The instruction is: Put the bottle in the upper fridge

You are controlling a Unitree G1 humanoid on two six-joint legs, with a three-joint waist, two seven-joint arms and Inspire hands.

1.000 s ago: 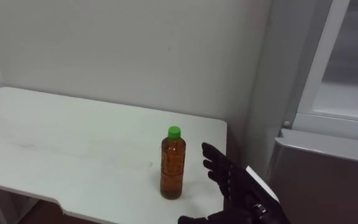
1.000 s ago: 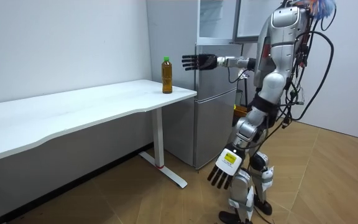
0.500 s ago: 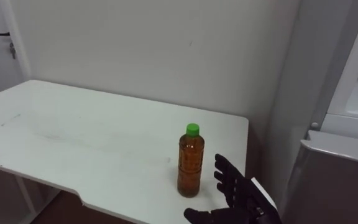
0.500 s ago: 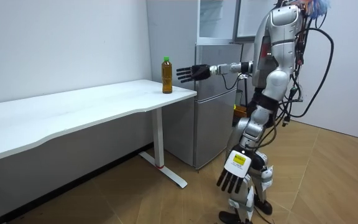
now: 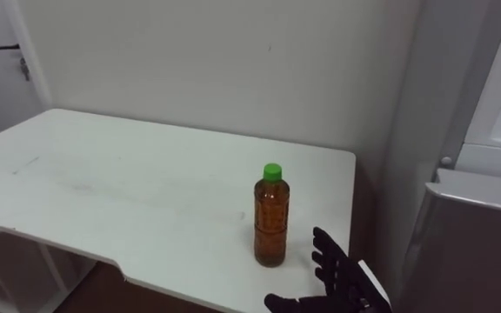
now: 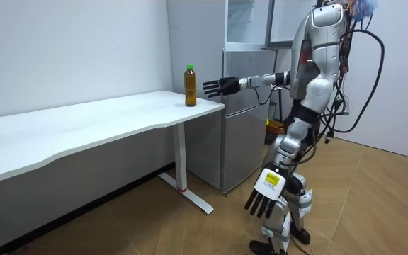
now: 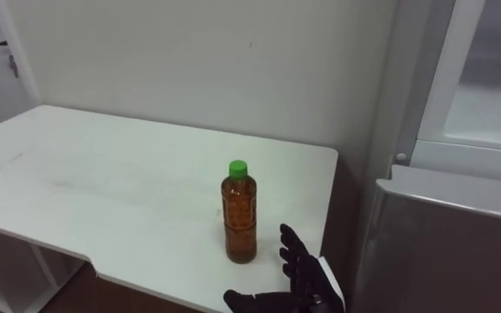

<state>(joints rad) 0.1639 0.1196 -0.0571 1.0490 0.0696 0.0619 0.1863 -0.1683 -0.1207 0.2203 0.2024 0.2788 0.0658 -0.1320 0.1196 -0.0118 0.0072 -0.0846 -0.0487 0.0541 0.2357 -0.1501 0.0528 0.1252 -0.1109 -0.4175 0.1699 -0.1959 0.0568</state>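
Amber liquid is held in the bottle (image 5: 271, 215), which is capped in green and stands upright on the white table (image 5: 103, 191). In the eye views the bottle is placed toward the 4 o'clock corner of the tabletop, near the front edge and the right end, and nothing is touching it.

At about 4 o'clock from the bottle, just beside it but apart from it, the right hand (image 5: 342, 278) is held out over the table's corner. Its dark fingers are spread and straight, the palm is turned toward the bottle, and nothing is gripped.

At 3 o'clock from the bottle, beyond the table's end, the grey fridge (image 5: 477, 235) is seen standing against the wall. In the room view its upper compartment (image 6: 246, 25) is shown open, with shelves inside, while the lower door is shut.

In the room view the robot is seen standing on the wooden floor (image 6: 190, 234) in front of the fridge, turned toward the table, with the right arm stretched out level at bottle height. The left hand (image 6: 264, 200) is hung low beside the leg, at 6 o'clock from the torso, with fingers straight, pointed downward and empty.
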